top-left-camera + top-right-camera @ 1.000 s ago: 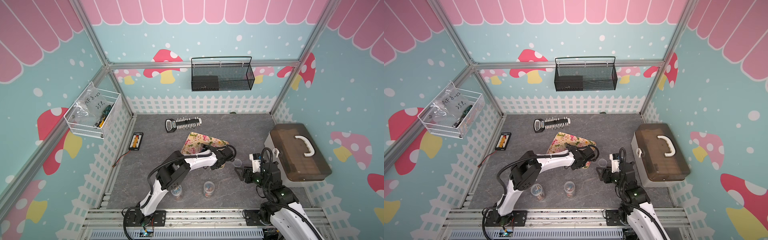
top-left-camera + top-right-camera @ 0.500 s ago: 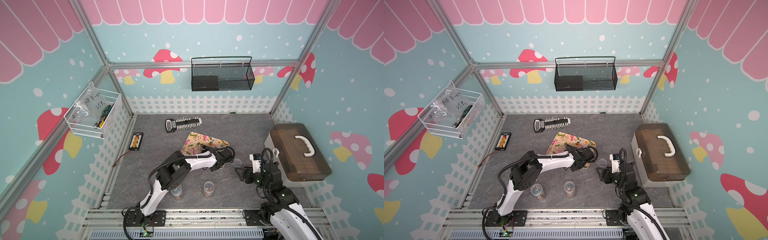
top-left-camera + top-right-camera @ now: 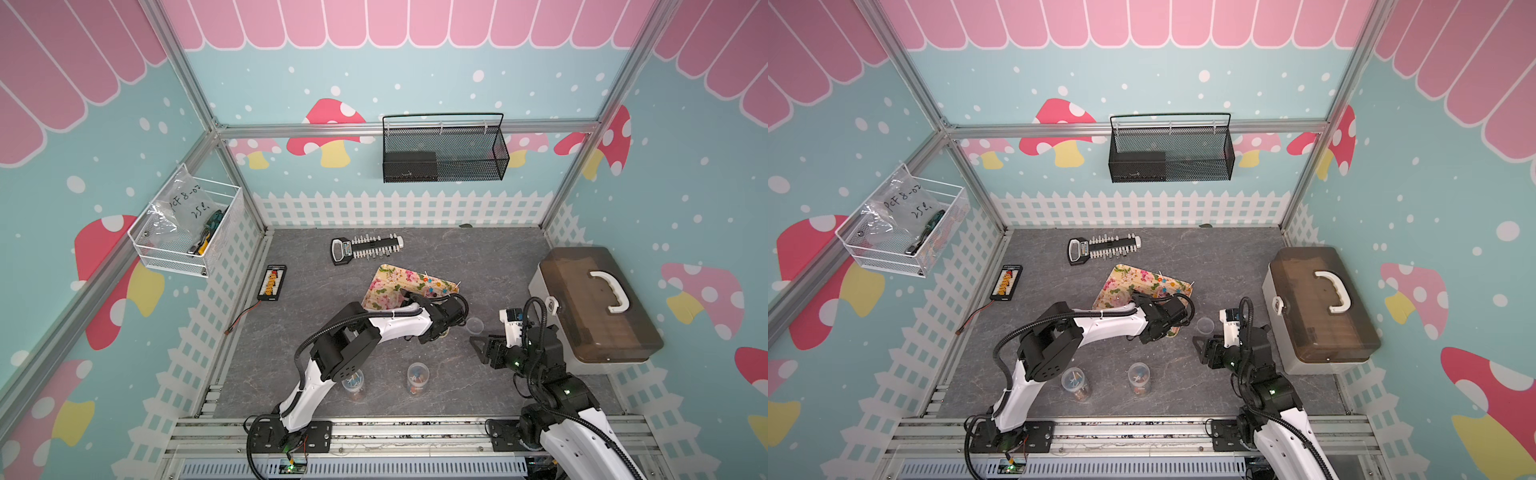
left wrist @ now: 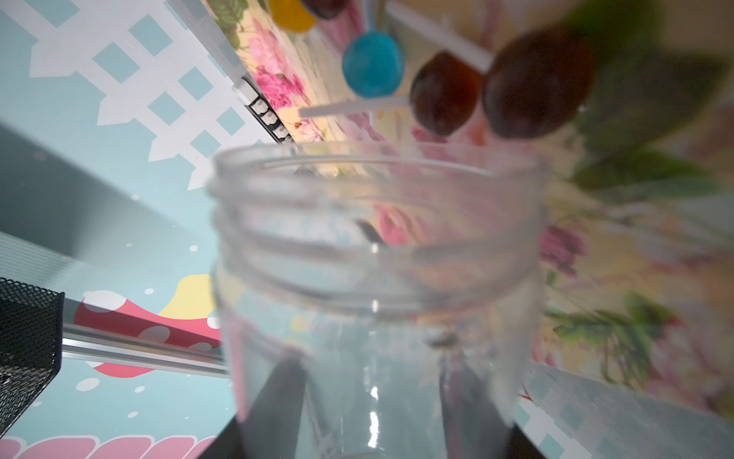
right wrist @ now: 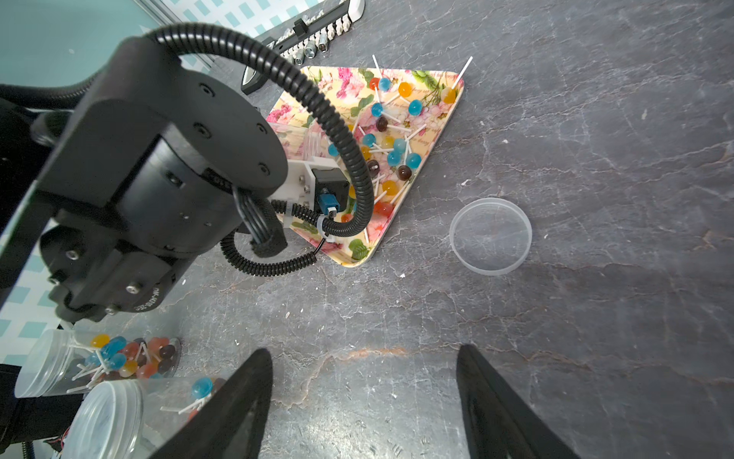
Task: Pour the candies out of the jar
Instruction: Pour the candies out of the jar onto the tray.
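imo left pincer (image 4: 371, 417) is clamped on the tipped jar (image 4: 377, 246), right pincer (image 5: 363, 381) gapes empty, and pulling back low could sweep candies (image 5: 391, 131) off the tray (image 5: 357, 258).

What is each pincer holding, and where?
Left pincer grips the clear jar by its body, below the threaded neck. Right pincer is open, holding nothing.

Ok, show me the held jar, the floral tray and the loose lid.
Jar (image 4: 377, 278): left wrist view, threaded neck.
Floral tray (image 3: 384, 286): in a top view, bare patterned surface.
Loose lid (image 5: 491, 236): right wrist view, flat centre.
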`<state>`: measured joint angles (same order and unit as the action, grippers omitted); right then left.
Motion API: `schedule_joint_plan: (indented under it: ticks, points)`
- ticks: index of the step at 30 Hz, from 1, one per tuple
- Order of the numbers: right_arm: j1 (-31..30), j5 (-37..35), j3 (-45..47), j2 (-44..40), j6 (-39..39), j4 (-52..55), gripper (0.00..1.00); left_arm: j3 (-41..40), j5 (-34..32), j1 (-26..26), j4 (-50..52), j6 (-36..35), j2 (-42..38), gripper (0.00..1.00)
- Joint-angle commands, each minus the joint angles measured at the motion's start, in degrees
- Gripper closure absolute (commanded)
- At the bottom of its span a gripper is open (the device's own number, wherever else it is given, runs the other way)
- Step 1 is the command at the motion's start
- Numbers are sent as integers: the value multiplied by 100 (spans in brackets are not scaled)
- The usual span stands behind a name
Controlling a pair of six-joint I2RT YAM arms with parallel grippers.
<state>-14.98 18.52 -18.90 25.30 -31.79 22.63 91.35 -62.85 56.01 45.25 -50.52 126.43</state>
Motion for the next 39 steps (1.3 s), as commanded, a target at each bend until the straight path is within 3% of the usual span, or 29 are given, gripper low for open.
schedule_joint_plan:
  ticks: [1, 9, 19, 30, 39]
  points:
    - [39, 14, -202, -101, -12, 262, 28, -69, -105, 33, -176, -313, -346, 57]
    - [39, 54, -180, -137, -152, 251, 29, -309, -59, -70, -541, -607, -475, 57]
    - [35, -9, -199, -178, -138, 301, 29, -372, 38, -122, -695, -602, -93, 56]
    - [37, -94, -172, -297, -211, 426, 29, -498, 26, -294, -718, -746, -643, 56]
    - [37, -99, -169, -267, -245, 479, 29, -635, 215, -285, -716, -326, -316, 56]
